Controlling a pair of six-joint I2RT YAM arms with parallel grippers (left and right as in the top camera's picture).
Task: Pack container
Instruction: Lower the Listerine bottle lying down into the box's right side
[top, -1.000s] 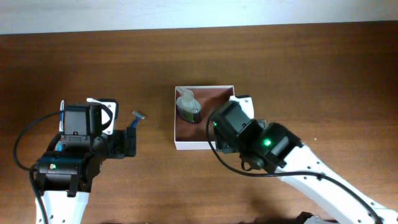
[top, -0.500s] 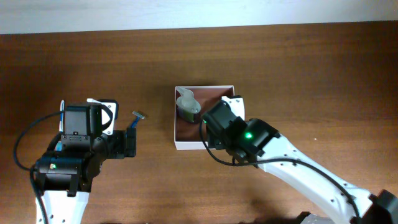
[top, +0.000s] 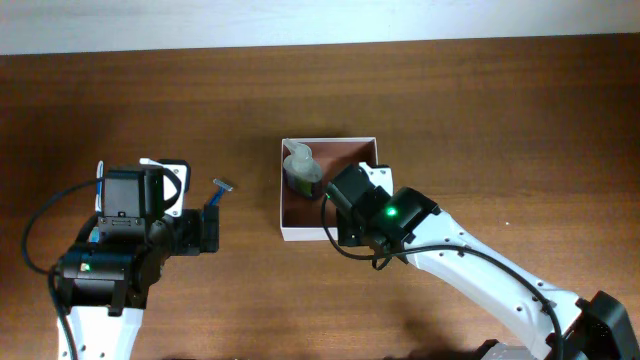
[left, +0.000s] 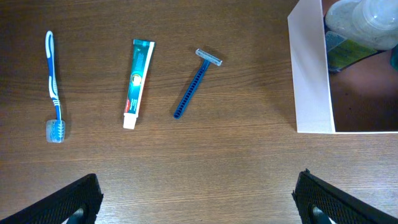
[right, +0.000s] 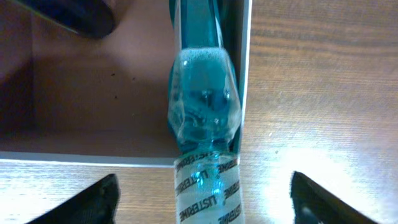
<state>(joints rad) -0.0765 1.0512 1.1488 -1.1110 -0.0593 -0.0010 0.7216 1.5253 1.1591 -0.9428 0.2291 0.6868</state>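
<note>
The container (top: 283, 200) is a shallow white-walled box with a reddish-brown inside at the table's middle. A green-and-white bottle (top: 301, 170) lies in its far left corner. My right gripper (top: 349, 200) is over the container's right side. In the right wrist view it (right: 204, 186) is open, its fingers wide apart on either side of a blue Listerine mouthwash bottle (right: 202, 118). That bottle lies along the right wall and across the container's near wall (right: 93, 157), touching neither finger. My left gripper (left: 198, 190) is open and empty over bare table.
A toothbrush (left: 54, 87), a toothpaste tube (left: 138, 84) and a blue razor (left: 198, 84) lie in a row on the table left of the container's wall (left: 309, 74). The razor also shows in the overhead view (top: 221, 188).
My right arm has moved lower over the container's right side. The left arm has not moved.
</note>
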